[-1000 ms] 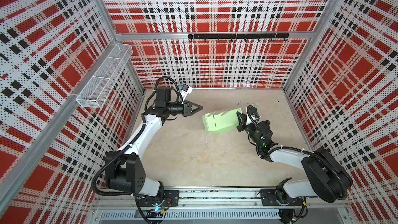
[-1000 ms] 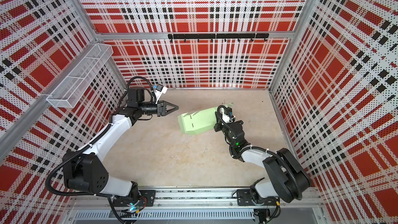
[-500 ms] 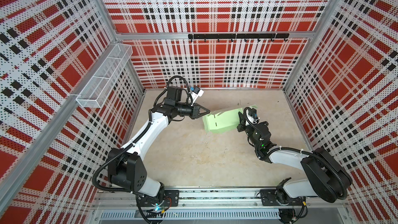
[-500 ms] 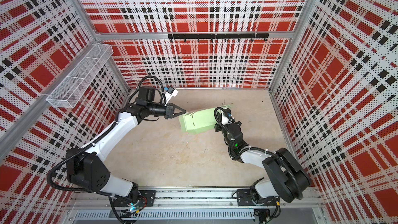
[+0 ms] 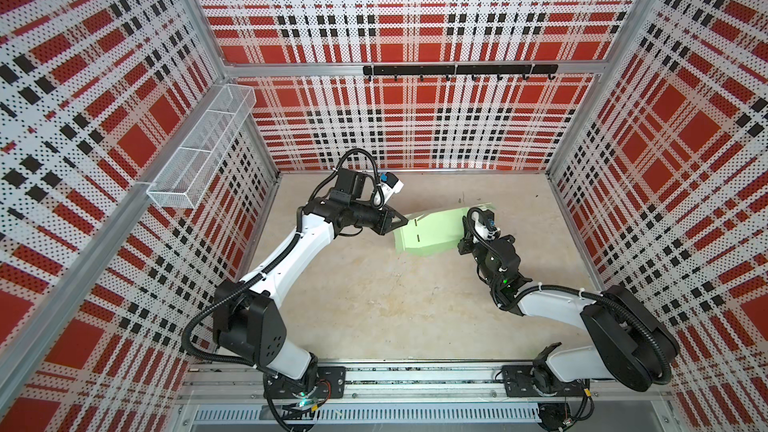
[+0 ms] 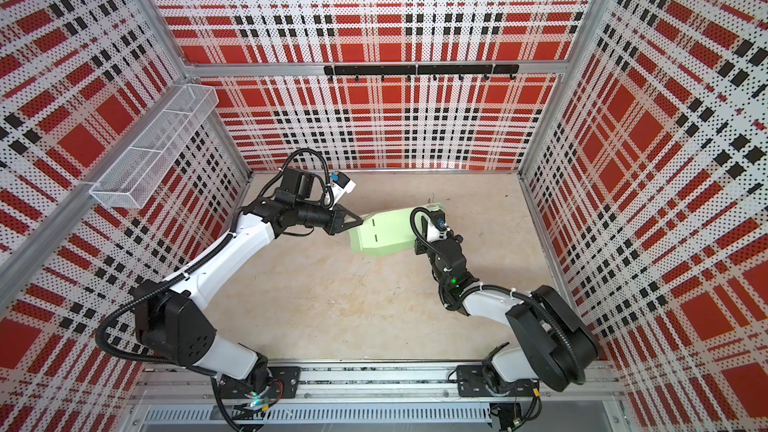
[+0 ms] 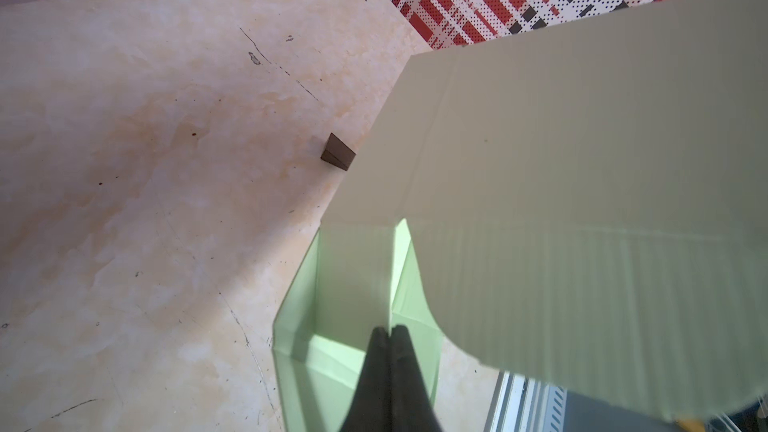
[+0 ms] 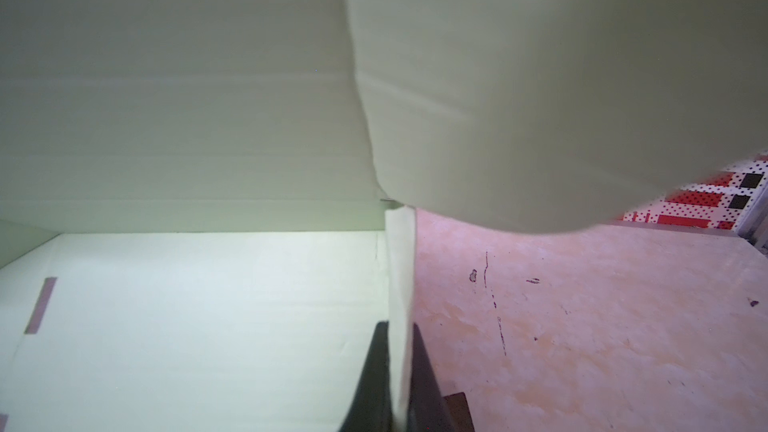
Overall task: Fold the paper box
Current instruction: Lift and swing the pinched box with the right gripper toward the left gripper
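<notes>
Red, black and white plaid panels wall in a beige worktop (image 5: 374, 305), seen from above. Toward the back, right of centre, sits the paper box (image 5: 432, 230), pale mint-green and partly folded, with one flap raised. The box is clear in both top views (image 6: 386, 232).

The left end effector (image 5: 404, 222) meets the box's left edge. From the left wrist view its dark fingertips (image 7: 389, 332) are pinched together on a thin upright panel seen edge-on. A large flap (image 7: 582, 201) fills much of that view and cuts off a small dark brown wedge (image 7: 338, 152) lying on the worktop.

The right end effector is hidden behind its own wrist from above. In its wrist view it (image 8: 399, 328) is clamped on a side wall, with blurred card (image 8: 187, 97) blocking most else.
</notes>
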### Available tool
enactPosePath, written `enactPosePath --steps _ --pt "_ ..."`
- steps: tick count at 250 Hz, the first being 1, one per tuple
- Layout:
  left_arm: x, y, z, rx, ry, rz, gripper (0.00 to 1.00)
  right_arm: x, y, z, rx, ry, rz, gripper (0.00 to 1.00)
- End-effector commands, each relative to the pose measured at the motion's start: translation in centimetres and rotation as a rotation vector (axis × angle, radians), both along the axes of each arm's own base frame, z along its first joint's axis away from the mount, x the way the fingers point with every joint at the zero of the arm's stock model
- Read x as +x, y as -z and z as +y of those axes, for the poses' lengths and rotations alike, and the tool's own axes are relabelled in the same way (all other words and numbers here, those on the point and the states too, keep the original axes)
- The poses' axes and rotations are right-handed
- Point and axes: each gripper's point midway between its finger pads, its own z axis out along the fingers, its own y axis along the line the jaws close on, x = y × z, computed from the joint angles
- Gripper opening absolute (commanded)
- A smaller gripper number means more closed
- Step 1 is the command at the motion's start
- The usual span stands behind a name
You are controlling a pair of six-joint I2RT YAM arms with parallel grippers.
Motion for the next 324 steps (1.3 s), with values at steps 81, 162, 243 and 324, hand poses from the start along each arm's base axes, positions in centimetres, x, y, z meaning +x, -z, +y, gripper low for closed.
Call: enactPosePath --steps 81,162,243,324 --pt "0.2 0.4 -1.1 -0.041 -0.019 0.047 0.00 -0.1 -4.0 1.2 0.052 0.034 -0.089 0.00" --pt "0.8 0.9 -1.9 -0.075 -0.058 0.090 0.00 -0.4 -5.1 2.0 0.062 0.072 -0.125 0.00" --pt "1.9 -0.2 -2.1 -0.230 -0.089 0.151 0.00 -0.9 -4.7 3.1 0.086 0.051 -0.112 0.00" --pt "2.6 -0.2 -2.2 -0.288 -0.113 0.178 0.00 -1.5 -4.8 5.1 0.097 0.012 -0.121 0.00"
